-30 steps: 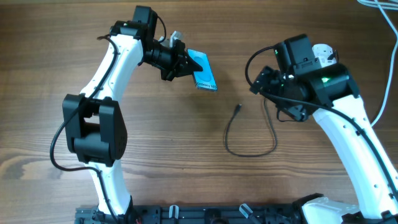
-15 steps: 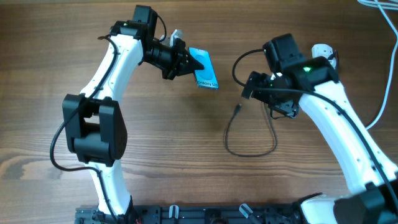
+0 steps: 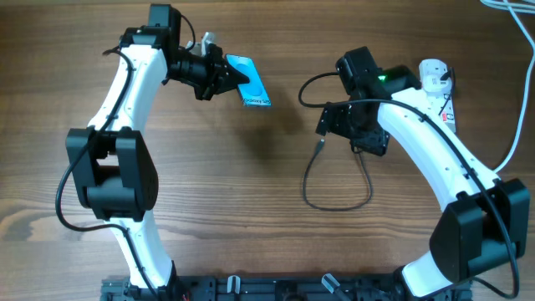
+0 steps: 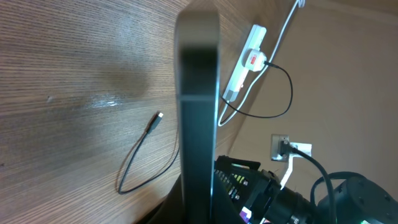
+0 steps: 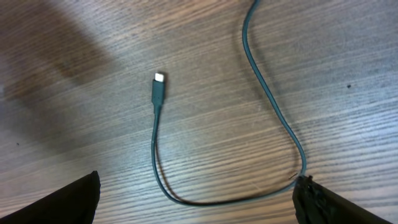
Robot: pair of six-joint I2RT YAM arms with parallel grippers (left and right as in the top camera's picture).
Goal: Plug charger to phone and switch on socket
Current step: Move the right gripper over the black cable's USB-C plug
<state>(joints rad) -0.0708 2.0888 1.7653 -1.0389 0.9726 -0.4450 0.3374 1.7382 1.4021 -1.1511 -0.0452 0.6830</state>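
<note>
My left gripper [image 3: 224, 73] is shut on the phone [image 3: 249, 81] and holds its cyan-blue screen tilted above the table's far left-centre. In the left wrist view the phone [image 4: 198, 106] shows edge-on as a dark bar between the jaws [image 4: 198, 208]. The charger cable [image 3: 336, 206] lies in a loop on the wood, connector tip [image 3: 320, 147] pointing away. My right gripper [image 3: 347, 138] is open and empty, hovering over the loop. In the right wrist view the tip [image 5: 160, 84] lies ahead of the spread fingers [image 5: 199, 190], with the cable well below the right finger. The white socket [image 3: 435, 79] lies at the far right.
The socket with its red mark also shows in the left wrist view [image 4: 245, 59]. A thick white cord [image 3: 520, 33] runs off the far right corner. A wall outlet [image 4: 283, 146] with a plugged lead shows beyond the table.
My left arm has carried the phone left and slightly farther away. My right arm has swung left from near the socket to over the cable loop, near the connector tip.
</note>
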